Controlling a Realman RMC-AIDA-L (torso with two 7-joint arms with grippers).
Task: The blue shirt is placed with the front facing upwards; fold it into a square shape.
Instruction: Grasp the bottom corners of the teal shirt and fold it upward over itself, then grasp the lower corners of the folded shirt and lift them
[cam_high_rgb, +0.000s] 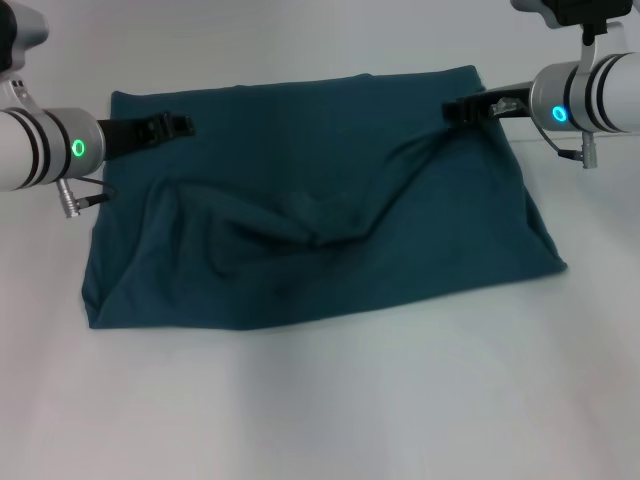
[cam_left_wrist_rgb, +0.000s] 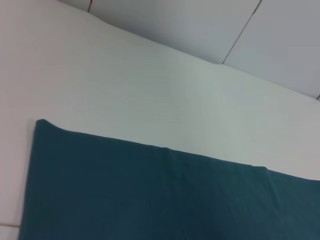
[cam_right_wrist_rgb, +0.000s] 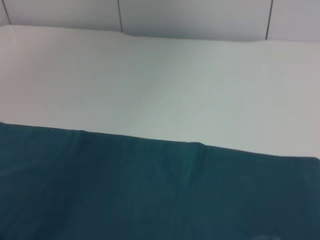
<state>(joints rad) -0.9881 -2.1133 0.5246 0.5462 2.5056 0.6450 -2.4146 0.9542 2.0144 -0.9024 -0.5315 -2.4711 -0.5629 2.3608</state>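
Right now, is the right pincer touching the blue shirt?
Not touching. In the head view, the right pincer hovers over the blue shirt, and cloth folds radiate from below its tip.

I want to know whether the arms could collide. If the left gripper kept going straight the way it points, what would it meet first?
Probably only the blue shirt beneath the left gripper; farther along, the right gripper faces it, depth unclear.

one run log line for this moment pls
blue shirt: folded once, rumpled middle | left end effector: over far left edge | right end effector: over far right edge | table
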